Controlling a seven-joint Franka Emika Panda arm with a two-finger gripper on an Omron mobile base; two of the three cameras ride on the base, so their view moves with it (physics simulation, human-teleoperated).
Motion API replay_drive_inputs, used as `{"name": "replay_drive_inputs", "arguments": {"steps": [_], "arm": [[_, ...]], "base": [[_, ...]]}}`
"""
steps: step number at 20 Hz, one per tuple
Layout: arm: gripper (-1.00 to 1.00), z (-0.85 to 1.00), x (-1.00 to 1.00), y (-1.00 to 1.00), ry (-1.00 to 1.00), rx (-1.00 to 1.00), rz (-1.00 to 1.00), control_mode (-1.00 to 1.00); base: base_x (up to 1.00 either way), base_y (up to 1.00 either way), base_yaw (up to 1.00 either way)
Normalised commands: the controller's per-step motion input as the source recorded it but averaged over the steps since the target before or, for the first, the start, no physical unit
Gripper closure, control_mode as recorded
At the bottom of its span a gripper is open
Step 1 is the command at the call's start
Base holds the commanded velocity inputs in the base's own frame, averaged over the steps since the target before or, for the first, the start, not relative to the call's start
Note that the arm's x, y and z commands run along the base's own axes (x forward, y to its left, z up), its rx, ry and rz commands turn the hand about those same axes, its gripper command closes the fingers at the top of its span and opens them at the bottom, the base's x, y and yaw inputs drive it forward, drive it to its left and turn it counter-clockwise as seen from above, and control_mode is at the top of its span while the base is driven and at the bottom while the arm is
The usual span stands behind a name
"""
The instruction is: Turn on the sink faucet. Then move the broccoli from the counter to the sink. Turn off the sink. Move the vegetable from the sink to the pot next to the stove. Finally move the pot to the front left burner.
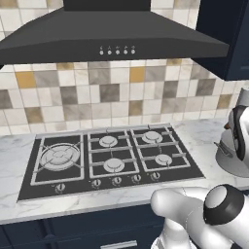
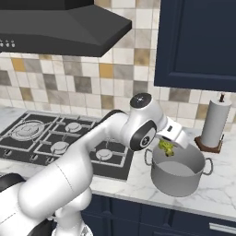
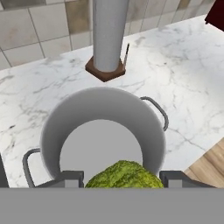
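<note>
The green broccoli sits between my gripper's two dark fingertips, and the gripper is shut on it. In the right base view the broccoli hangs just above the rim of the silver-grey pot, over its near left side. The hand view looks straight down into the pot, whose grey inside is bare. The pot stands on the white marble counter to the right of the black stove. The large front left burner lies at the stove's left end.
A paper towel roll on a brown wooden base stands just behind the pot. A dark range hood overhangs the stove, and a navy wall cabinet hangs above the pot. Stove knobs line the front edge.
</note>
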Motion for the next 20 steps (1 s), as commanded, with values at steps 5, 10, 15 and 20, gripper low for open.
{"name": "replay_drive_inputs", "arguments": {"steps": [5,10,15,20], "arm": [[1.0,0.0,0.0,-0.05,0.0,0.0,0.0,-1.0],[1.0,0.0,0.0,-0.05,0.0,0.0,0.0,-1.0],[1.0,-0.02,0.0,-0.08,0.0,0.0,0.0,-1.0],[1.0,-0.03,0.0,-0.05,0.0,0.0,0.0,-1.0]], "base": [[0.0,0.0,0.0],[0.0,0.0,0.0],[0.0,0.0,0.0],[0.0,0.0,0.0]]}}
